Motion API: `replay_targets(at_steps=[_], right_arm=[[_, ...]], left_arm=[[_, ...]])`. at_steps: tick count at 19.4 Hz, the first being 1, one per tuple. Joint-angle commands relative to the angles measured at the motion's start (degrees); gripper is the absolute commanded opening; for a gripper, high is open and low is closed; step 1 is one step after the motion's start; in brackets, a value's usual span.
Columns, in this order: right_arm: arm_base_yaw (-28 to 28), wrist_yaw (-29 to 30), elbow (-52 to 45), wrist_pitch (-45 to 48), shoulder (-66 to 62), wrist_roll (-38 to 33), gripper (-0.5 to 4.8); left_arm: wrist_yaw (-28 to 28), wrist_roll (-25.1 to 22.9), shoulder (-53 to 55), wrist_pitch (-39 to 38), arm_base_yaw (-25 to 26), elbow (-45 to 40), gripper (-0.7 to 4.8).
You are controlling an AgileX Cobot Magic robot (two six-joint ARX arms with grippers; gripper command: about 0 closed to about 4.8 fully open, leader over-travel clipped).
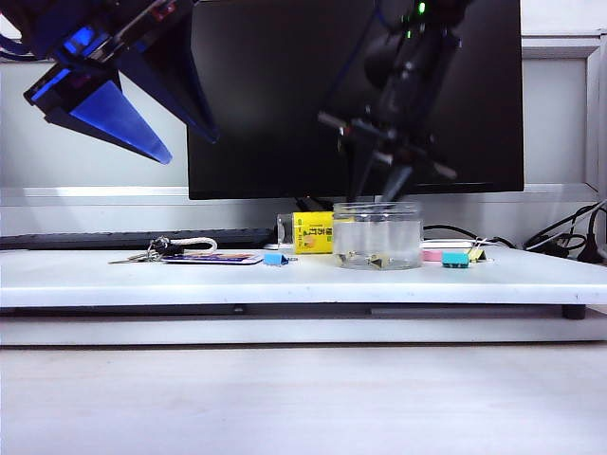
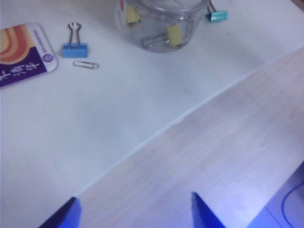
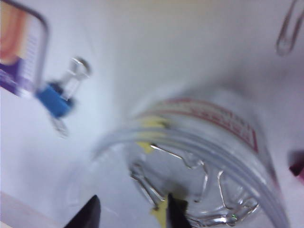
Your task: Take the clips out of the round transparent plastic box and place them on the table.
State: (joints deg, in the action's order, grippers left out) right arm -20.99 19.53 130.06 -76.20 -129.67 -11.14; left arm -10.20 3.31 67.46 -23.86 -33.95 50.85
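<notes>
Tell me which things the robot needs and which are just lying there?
Needed: yellow clips inside the clear round box, the white table, the open right claw over the box.
Just lying there: blue clip, teal clip, keys, card, paperclip.

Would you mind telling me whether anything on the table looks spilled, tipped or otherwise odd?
A clear container with a yellow label lies on its side behind the round box. The round transparent plastic box stands upright with the clips inside. The right hand hangs open over its mouth; the left hand is open, raised at the left.
</notes>
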Motion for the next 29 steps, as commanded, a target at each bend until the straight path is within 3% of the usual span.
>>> replay_targets(at_steps=[1,4,7,10,13,25,29], right_arm=[[-0.1,-1.2,-2.3,-1.9,0.3,6.7,1.81],[-0.3,-6.9,-2.1,-2.6,0.3,11.7,1.81],[-0.6,-8.2,-2.1,-1.6,0.3,14.0,1.81],[-0.8,-8.5,-2.2,-0.9,0.3,14.8,1.82],[-0.9,-8.0,-2.2,0.0,0.3,16.2,2.17],[-1.5,-6.0,-2.2,-0.6,-2.0,30.0,2.16],[-2.0,-10.7,-2.2,1.0,-2.5,31.4,2.16]], left_arm=[[-0.5,0.1,-0.1,-0.3,-0.1,0.3,3.10],[-0.6,0.1,-0.1,-0.5,-0.1,0.3,3.10],[-1.7,0.1,-0.1,-1.4,-0.1,0.3,3.10],[-1.6,0.1,-0.1,-2.2,-0.1,0.3,3.10],[-1.7,-0.1,-0.2,-2.2,-0.1,0.3,3.10],[-4.2,-4.2,-0.1,-2.1,-0.1,0.3,3.10],[-4.2,-5.0,-0.1,-2.2,-0.1,0.3,3.10]])
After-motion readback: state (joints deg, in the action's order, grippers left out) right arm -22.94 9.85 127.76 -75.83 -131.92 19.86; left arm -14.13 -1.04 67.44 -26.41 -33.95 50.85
